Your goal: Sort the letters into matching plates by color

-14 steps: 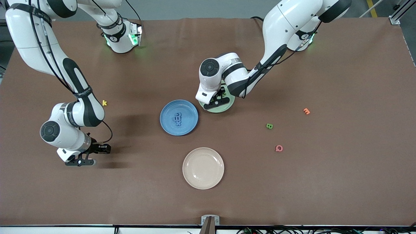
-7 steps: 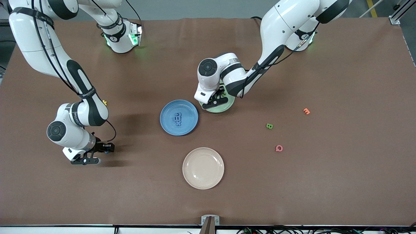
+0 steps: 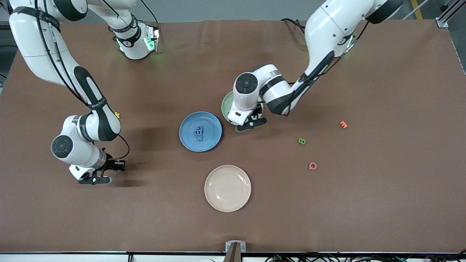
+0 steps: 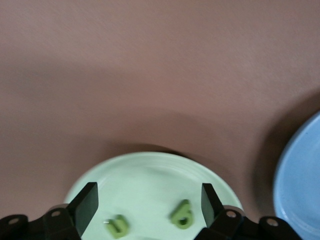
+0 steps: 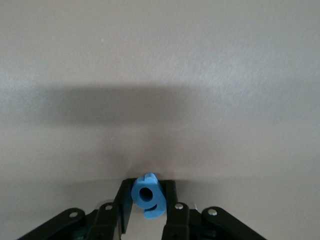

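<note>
My right gripper (image 3: 97, 179) is shut on a blue letter (image 5: 146, 196) and holds it just above bare table toward the right arm's end. The blue plate (image 3: 213, 125) at mid-table holds three blue letters (image 3: 199, 133). My left gripper (image 3: 251, 123) is open and empty over the camera-side rim of the pale green plate (image 3: 227, 103), which stands beside the blue plate. In the left wrist view two green letters (image 4: 182, 215) lie on that plate (image 4: 150, 172) between my open fingers (image 4: 86, 206). One green letter B (image 3: 301, 141) lies on the table toward the left arm's end.
A cream plate (image 3: 227, 188) stands nearer the camera than the blue plate. An orange piece (image 3: 343, 124) and a pink piece (image 3: 312, 166) lie near the green B. A yellow piece (image 3: 117, 115) shows beside the right forearm.
My left gripper has moved from over the green plate's middle to its camera-side rim, toward the green B. My right gripper came down slightly and closed on the blue letter.
</note>
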